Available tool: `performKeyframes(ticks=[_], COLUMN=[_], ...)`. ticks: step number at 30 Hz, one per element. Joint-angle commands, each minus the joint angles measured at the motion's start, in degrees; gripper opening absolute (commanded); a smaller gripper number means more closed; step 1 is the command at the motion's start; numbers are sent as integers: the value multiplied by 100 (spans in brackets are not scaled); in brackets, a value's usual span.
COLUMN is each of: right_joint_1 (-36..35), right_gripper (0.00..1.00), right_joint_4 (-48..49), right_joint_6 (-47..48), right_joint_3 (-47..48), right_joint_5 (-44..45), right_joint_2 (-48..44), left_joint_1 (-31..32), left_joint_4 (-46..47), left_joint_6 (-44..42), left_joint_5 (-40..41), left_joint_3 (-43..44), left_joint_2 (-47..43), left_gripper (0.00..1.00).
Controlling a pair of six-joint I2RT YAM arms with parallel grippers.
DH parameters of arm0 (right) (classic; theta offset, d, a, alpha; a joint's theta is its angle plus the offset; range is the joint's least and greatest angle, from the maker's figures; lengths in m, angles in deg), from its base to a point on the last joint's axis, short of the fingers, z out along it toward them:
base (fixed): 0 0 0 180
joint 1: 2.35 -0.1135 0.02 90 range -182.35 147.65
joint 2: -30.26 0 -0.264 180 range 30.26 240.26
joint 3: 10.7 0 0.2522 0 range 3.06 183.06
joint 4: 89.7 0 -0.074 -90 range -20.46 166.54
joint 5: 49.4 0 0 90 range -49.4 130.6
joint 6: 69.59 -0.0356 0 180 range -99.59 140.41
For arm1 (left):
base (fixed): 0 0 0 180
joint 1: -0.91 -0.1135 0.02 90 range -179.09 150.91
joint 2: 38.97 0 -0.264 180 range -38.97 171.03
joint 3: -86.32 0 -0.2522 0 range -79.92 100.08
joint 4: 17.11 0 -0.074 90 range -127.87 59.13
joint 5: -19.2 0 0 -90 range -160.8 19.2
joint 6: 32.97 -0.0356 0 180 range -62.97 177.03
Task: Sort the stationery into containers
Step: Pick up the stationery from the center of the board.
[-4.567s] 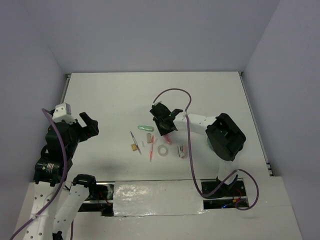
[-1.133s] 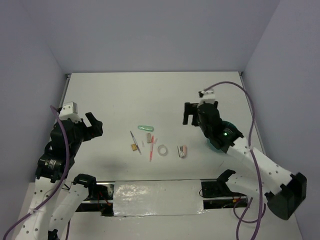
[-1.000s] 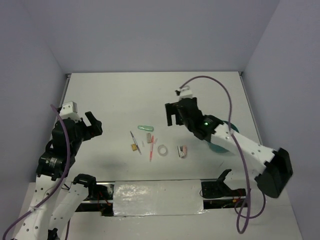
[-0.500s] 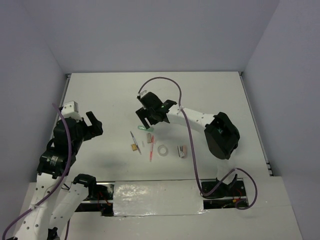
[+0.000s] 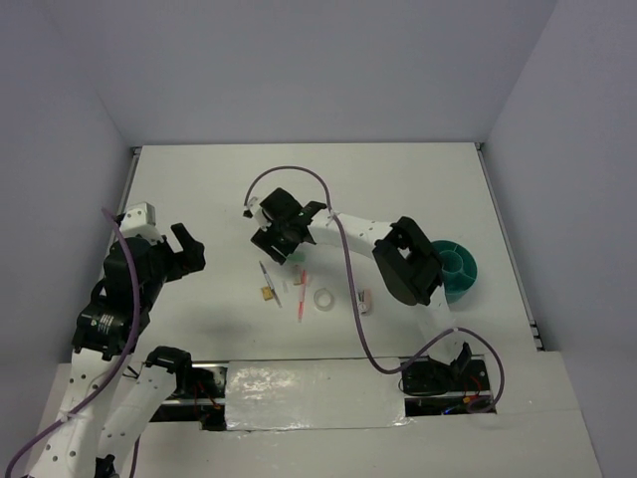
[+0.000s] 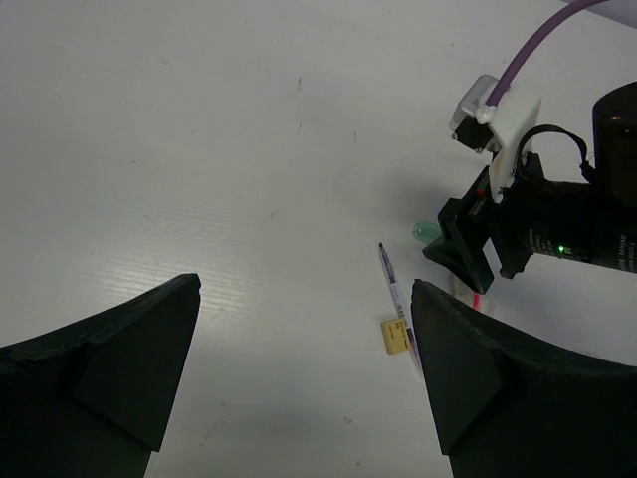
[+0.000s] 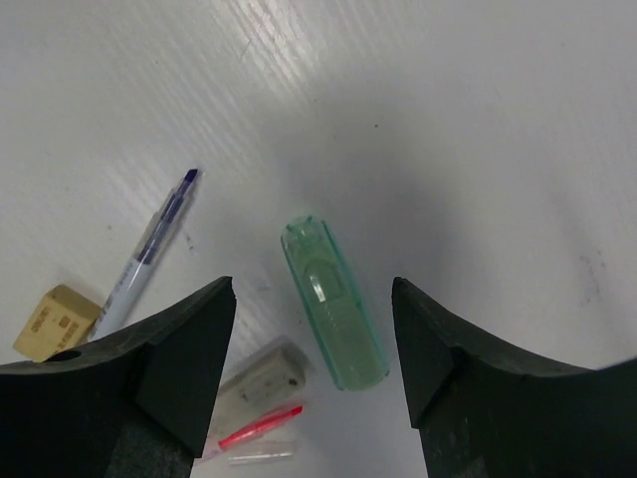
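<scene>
We see a table [image 5: 398, 189] with a cup [image 5: 466, 279] toward its right side, well apart from a cluster of small items near the middle. In the cluster, left to right, lie a left pen [image 5: 267, 277] with a block [image 5: 268, 293] just beside its near end, a right pen [image 5: 302, 299], a tape ring [image 5: 323, 298], then a stapler [image 5: 365, 301]. Behind the pens lies a rounded piece [image 7: 333, 317], with a small piece [image 7: 261, 376] just before it. The right gripper [image 7: 313, 289] hangs over the rounded piece, one finger on either side, not touching. The left gripper [image 6: 304, 299] sits well left of the cluster.
</scene>
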Motion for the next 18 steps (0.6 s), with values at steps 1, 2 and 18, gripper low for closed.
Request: performKeyframes(ticks=[1, 2, 18], right_joint_1=[-27, -18, -27], right_gripper=[70, 69, 18], right_joint_4=[114, 79, -238], right_joint_6=[329, 356, 585], right_joint_3=[424, 494, 275], right_joint_5=[-40, -31, 513], right_joint_2=[245, 316, 563], left_joint_1=[29, 29, 46], left_joint_4=[223, 223, 249], left_joint_6=[-79, -79, -96], left_joint_5=[-97, -89, -115], left_joint_3=[89, 89, 89], left_joint_2=[-45, -63, -133], left_gripper=[99, 99, 99])
